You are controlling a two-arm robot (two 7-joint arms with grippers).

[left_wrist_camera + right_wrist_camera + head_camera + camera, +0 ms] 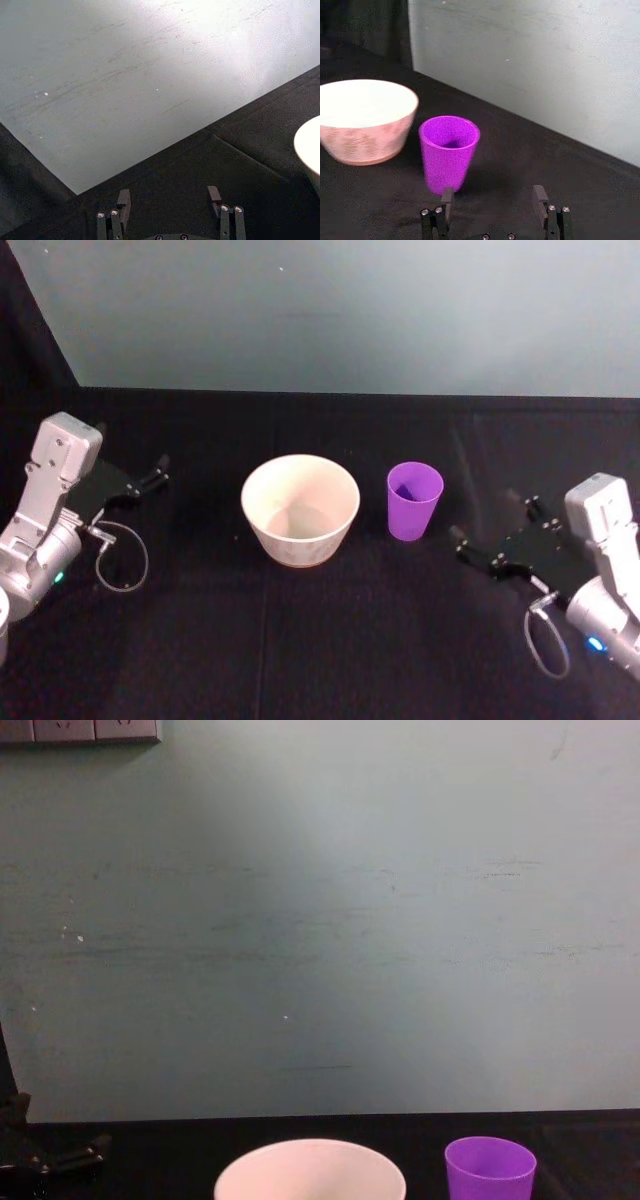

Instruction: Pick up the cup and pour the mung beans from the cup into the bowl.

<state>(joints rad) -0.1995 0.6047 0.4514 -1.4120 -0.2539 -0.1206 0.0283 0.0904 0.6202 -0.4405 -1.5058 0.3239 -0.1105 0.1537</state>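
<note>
Zero steps done: cup (414, 500) upright, nobody's grabbed it, 3 o'clock of bowl (322, 536).
Right tool (492, 192): wide, cup's 3 to 4 o'clock.
Left tool (169, 194): wide, idle, bowl's 9 o'clock.
Todo: grab, pour.

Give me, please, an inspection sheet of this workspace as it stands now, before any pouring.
Surface: black cloth over the table, no spill seen.
Job's things: bowl upright, no beans seen inside; cup upright on the bowl's right, apart from it; mung beans cannot be made out in the cup's dark inside.
Clutter: nothing seen.
Grippers: left gripper open, left of the bowl, holding nothing; right gripper open, right of the cup, not touching it.
Cables: left cable loop and right cable loop, each at its own wrist.
Surroundings: grey-green wall behind the table, socket plate high on it.
</note>
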